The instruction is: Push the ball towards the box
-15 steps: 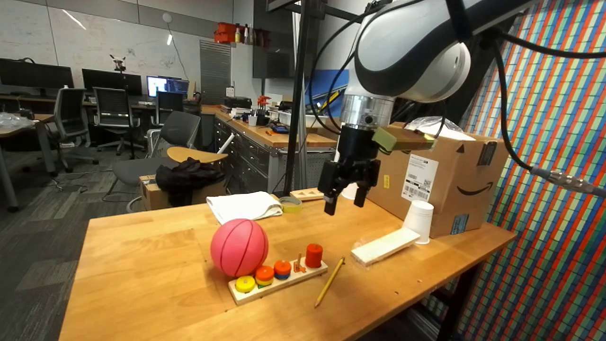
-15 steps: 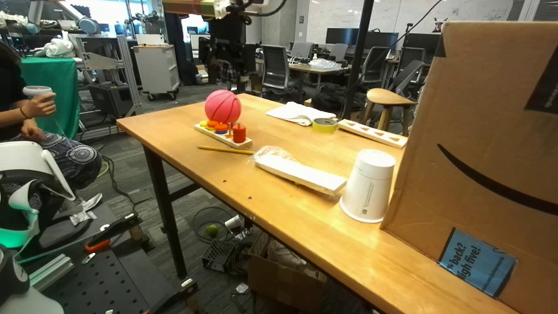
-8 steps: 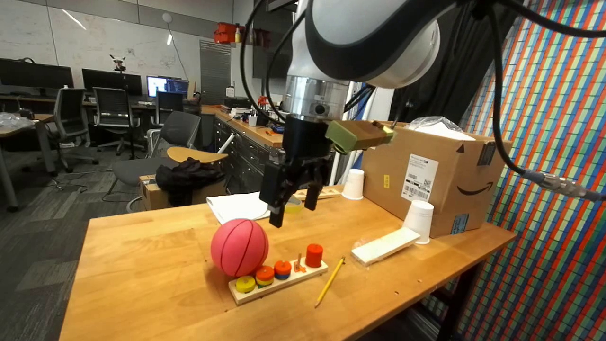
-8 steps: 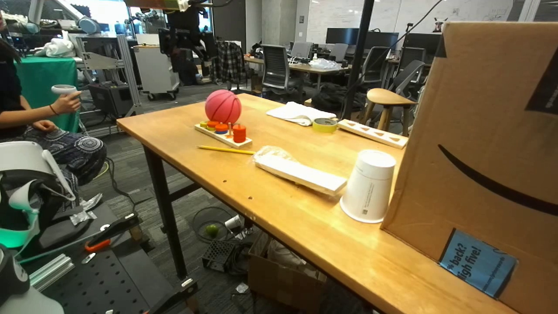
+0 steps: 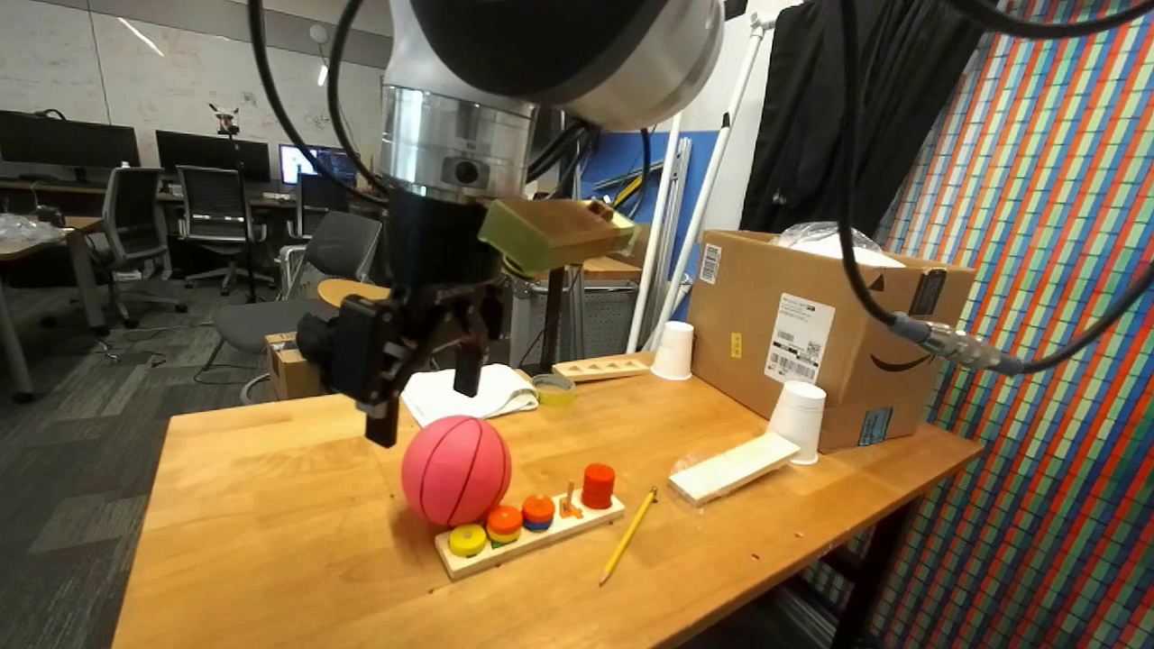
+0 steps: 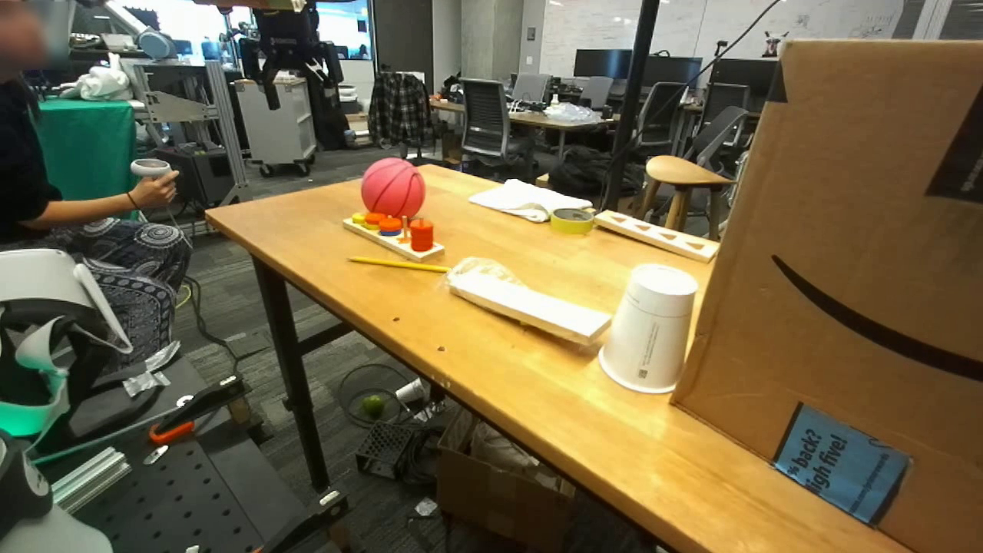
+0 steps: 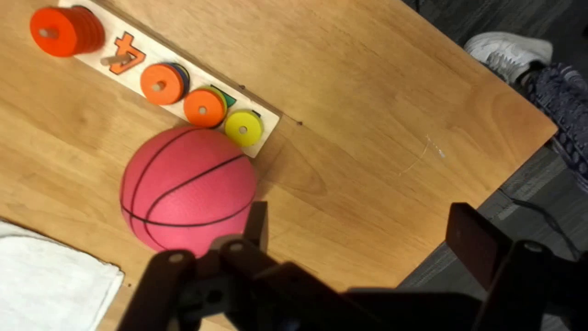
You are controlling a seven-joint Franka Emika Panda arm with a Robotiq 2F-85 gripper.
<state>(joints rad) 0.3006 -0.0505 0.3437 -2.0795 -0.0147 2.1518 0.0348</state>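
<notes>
My gripper (image 5: 424, 408) hangs spread; an off-centre shove at the ball (image 5: 456, 470) could jam it against the tray (image 5: 559, 528) or roll it past the box (image 5: 847, 374).

In the wrist view, the hand (image 7: 358, 216) hides part of the pink basketball (image 7: 186, 188), and the white towel (image 7: 46, 276) runs off the left edge. In an exterior view, the cardboard shipping box (image 6: 852, 207) is cut off at right; the person's face (image 6: 21, 34) is blurred.
</notes>
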